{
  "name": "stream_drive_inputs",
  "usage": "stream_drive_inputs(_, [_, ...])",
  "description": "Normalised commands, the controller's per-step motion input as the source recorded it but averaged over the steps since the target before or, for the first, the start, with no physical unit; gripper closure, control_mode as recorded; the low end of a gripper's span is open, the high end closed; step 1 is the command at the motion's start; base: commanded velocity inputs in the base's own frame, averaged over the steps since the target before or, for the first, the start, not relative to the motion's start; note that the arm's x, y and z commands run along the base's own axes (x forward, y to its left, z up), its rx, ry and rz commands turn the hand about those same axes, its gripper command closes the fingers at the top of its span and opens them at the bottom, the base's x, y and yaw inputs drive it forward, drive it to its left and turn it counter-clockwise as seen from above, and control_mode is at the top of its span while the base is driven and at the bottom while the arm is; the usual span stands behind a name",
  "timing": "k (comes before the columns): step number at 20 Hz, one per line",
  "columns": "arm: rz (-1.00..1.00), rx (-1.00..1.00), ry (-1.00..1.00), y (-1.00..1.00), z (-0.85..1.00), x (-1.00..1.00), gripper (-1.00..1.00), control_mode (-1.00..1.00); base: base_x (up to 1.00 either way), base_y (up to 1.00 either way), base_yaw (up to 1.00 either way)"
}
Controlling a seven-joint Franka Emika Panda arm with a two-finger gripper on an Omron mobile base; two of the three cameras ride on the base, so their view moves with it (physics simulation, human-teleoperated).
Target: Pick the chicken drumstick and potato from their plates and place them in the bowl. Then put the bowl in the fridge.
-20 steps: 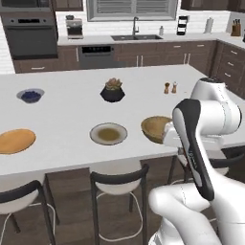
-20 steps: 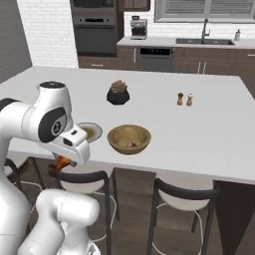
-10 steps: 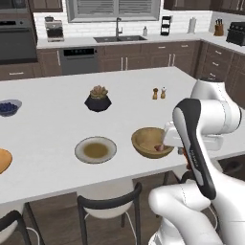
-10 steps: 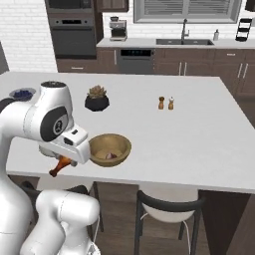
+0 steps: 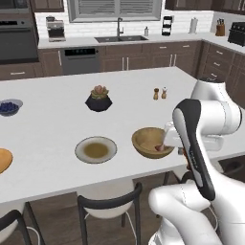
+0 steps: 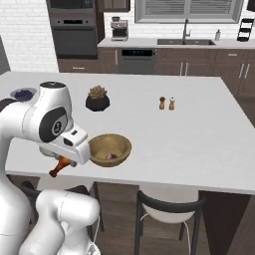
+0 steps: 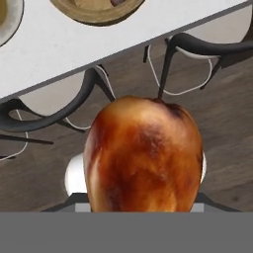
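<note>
You have the chicken drumstick (image 7: pixel 143 155) clamped in the gripper (image 6: pixel 63 160); in the hand view its fat glazed end partly hides both fingers, so you cannot read the opening directly, but in the right base view the thin bone end pokes out below the hand, so the grip looks to sit across the meaty part. Judge it light and fairly firm, yet rounded and glossy, so likely to slip or pivot if you jolt it; the thick middle is the sound place to hold, not the tapering bone. The hand hangs off the near edge of the island counter (image 6: pixel 209 144), over the floor and stools, just beside the bowl (image 6: pixel 109 149), which sits close to that near edge with the potato (image 6: pixel 111 155) already inside. The arm is folded tight, elbow high, wrist pointing down. The pale plate (image 5: pixel 95 149) left of the bowl stands bare.
</note>
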Motion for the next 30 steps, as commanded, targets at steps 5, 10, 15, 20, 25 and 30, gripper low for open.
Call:
stream_drive_inputs(5, [0.0,-0.06,0.03,0.0,0.08,0.77,1.0,-1.0,0.0,0.0,0.0])
stream_drive_inputs(10, [0.0,-0.05,0.05,0.0,0.06,1.0,1.0,-1.0,0.0,0.0,0.0])
stream_drive_inputs(15, [0.0,0.0,0.03,-0.01,-0.35,1.0,1.0,-1.0,0.0,0.0,0.0])
stream_drive_inputs(20, [0.02,0.0,0.03,-0.13,-0.55,1.0,1.0,-1.0,0.0,0.0,0.0])
stream_drive_inputs(25, [0.02,0.0,0.01,-0.24,-0.86,0.99,1.0,-1.0,0.0,0.0,0.0])
stream_drive_inputs(30, [0.0,0.0,0.0,-0.05,-0.7,0.98,1.0,-1.0,0.0,0.0,0.0])
